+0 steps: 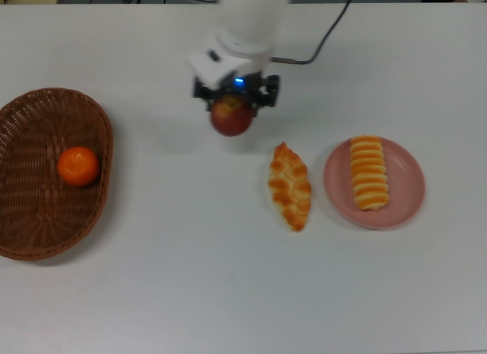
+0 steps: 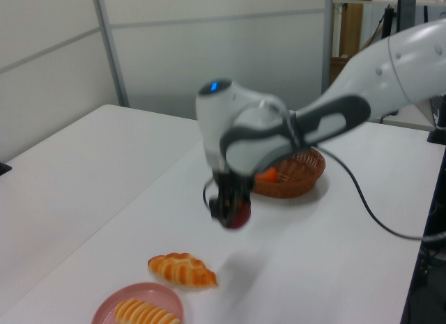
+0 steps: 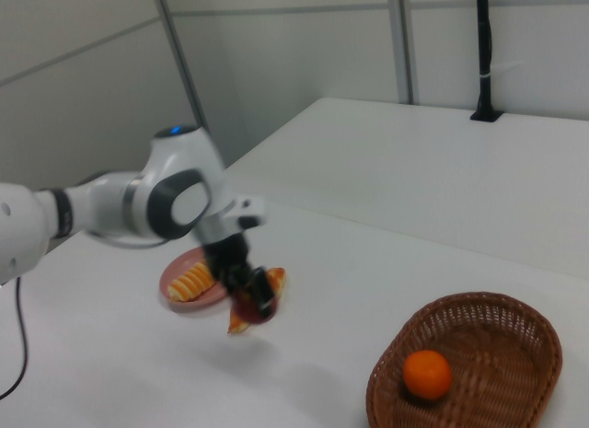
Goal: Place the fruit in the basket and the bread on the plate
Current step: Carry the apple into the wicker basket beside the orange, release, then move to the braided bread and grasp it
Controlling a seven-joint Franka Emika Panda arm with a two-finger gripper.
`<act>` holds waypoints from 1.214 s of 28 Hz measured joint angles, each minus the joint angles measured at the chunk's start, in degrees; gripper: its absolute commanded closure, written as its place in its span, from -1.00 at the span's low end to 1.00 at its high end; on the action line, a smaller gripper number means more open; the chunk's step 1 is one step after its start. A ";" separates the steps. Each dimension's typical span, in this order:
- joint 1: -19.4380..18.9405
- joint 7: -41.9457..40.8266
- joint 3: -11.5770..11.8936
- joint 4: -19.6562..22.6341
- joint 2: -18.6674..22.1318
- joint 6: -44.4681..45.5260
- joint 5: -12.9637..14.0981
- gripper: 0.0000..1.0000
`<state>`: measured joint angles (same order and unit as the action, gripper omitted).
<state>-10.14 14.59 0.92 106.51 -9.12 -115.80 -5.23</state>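
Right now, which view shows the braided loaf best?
Top view: the loaf lies fully visible beside the plate. Left view shows it whole but side-on. In the right view the gripper and apple cover most of it.

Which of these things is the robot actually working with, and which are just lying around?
Part of the job: apple in the gripper, mandarin, basket, braided loaf, striped roll, plate.

Just there: table, cable.

From my station I count two fruits: one mandarin [image 1: 78, 166] and one apple [image 1: 231, 116]. I count two breads: one braided loaf [image 1: 290, 186] and one striped roll [image 1: 368, 173]. There is one basket [image 1: 30, 232] and one pink plate [image 1: 407, 192]. I see one arm with one claw [image 1: 233, 95].
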 measured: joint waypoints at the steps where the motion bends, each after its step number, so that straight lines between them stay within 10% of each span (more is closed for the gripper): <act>1: 1.51 -0.45 0.04 -1.21 0.06 0.20 0.25 0.73; 10: 13.34 -4.51 0.16 -8.05 -2.02 -5.71 0.79 0.73; 22: 21.28 -5.51 0.20 -14.42 -14.37 -18.92 0.77 0.66; 27: 24.41 -7.91 0.23 -14.89 -16.17 -19.81 0.76 0.30; 32: 25.50 -10.78 0.22 -14.90 -18.69 -21.68 0.08 -0.86; 34: 25.71 -11.95 0.22 -14.90 -19.90 -22.68 0.00 -1.00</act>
<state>15.57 2.64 1.15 91.61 -29.02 -138.49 -5.24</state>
